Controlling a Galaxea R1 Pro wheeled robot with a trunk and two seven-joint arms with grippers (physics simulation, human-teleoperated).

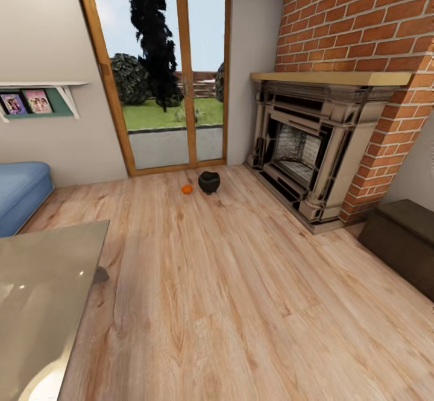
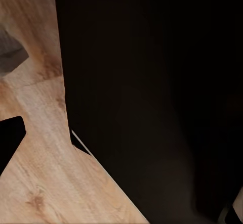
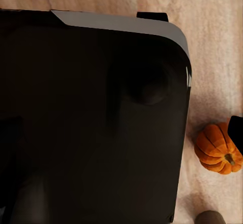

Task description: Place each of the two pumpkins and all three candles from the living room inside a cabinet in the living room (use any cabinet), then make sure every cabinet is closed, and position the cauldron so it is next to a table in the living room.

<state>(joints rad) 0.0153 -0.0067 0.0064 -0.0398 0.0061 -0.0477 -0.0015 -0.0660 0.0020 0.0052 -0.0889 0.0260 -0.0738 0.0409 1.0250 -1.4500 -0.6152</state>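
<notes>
Head view: black cauldron (image 1: 209, 182) w/ orange pumpkin (image 1: 187, 189)

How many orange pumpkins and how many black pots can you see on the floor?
Small bright-orange ribbed pumpkins: 2 (one far off in the head view, one close by in the right wrist view)
Small round black cauldron: 1
Total: 3

Home living room, brick-surround fireplace (image 1: 304, 151) with mantel, wood-framed glass patio doors (image 1: 166, 69) onto a garden, plank floor (image 1: 241, 304), blue sofa (image 1: 21, 193), glass-topped table (image 1: 42, 292)
</notes>
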